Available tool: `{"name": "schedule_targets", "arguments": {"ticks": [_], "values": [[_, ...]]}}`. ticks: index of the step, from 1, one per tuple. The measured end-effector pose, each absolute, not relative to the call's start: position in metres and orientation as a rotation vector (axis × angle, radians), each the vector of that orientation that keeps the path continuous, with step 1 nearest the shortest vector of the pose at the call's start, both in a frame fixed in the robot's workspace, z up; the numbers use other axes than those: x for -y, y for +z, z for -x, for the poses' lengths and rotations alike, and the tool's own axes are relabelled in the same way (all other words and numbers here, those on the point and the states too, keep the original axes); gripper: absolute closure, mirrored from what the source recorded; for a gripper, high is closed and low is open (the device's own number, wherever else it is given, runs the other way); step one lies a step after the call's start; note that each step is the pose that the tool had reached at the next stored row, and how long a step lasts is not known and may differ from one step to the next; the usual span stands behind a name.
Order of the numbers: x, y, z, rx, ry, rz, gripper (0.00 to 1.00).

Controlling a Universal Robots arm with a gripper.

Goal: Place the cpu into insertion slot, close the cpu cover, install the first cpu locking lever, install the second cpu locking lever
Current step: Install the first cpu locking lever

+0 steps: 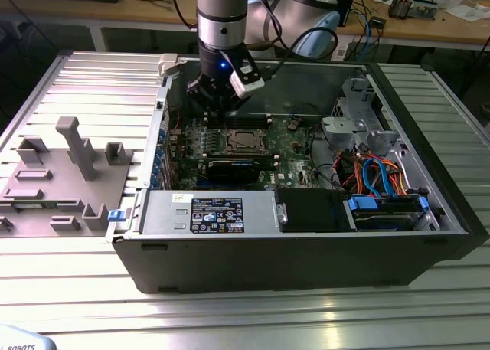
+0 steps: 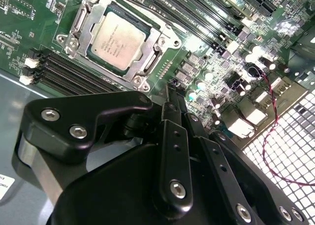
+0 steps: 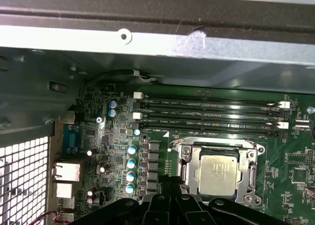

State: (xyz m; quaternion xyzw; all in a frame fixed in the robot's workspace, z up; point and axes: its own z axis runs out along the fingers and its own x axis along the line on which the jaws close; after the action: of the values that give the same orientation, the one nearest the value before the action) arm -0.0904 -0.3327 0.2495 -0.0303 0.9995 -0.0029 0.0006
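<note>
The cpu (image 2: 118, 40) sits socketed just beside the seemingly closed claw (image 2: 170, 89).

Computer case (image 1: 306, 250): lies open on the surface (image 1: 230, 319), near the middle.
Fixture block (image 1: 61, 181): on the surface, just beside the case, at the exterior view's left.
Motherboard (image 1: 295, 147): inside the case.
Cpu (image 1: 243, 141) (image 2: 118, 40) (image 3: 217, 175): seated in the socket on the motherboard, framed by the cpu cover (image 2: 81, 25) (image 3: 187, 158).
Memory slots (image 3: 206, 114): just beside the socket.
End effector (image 1: 217, 97) (image 2: 172, 99) (image 3: 170, 183): above the motherboard, near the socket's edge.
Drive cage (image 1: 383, 208): inside the case, at the exterior view's right.
</note>
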Motion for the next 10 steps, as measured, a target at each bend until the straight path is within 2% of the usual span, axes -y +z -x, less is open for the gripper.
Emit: {"name": "schedule_targets", "arguments": {"ticks": [10], "values": [[0.3327, 0.2495, 0.0952, -3.139, -0.009, 0.095, 0.89]]}}
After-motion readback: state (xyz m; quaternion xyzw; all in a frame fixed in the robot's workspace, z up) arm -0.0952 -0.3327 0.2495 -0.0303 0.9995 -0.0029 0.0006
